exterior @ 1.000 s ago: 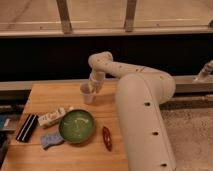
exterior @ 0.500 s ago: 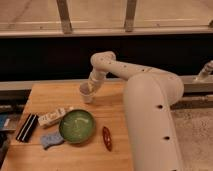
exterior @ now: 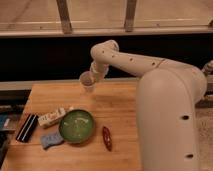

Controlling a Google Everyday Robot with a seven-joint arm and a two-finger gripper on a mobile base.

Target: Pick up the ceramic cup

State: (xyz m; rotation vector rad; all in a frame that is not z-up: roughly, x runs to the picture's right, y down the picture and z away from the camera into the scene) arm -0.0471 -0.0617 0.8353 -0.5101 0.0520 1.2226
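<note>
The ceramic cup (exterior: 88, 82) is a small pale handleless tumbler. It hangs slightly tilted above the far edge of the wooden table (exterior: 120, 107), left of centre. My gripper (exterior: 94, 76) is at the end of the white arm, which reaches in from the right. It is shut on the cup's right side and holds it off the tabletop. The fingers themselves are mostly hidden behind the cup and the wrist.
A wide green bowl (exterior: 76, 125) sits at the table's front left. A white packet (exterior: 53, 117), a black box (exterior: 27, 128) and a blue sponge (exterior: 51, 140) lie to its left. A red chili-shaped object (exterior: 107, 138) lies to its right. A dark wall runs behind the table.
The cup has risen from the tabletop with the gripper. The arm's wrist has lifted and the elbow has shifted to the right.
</note>
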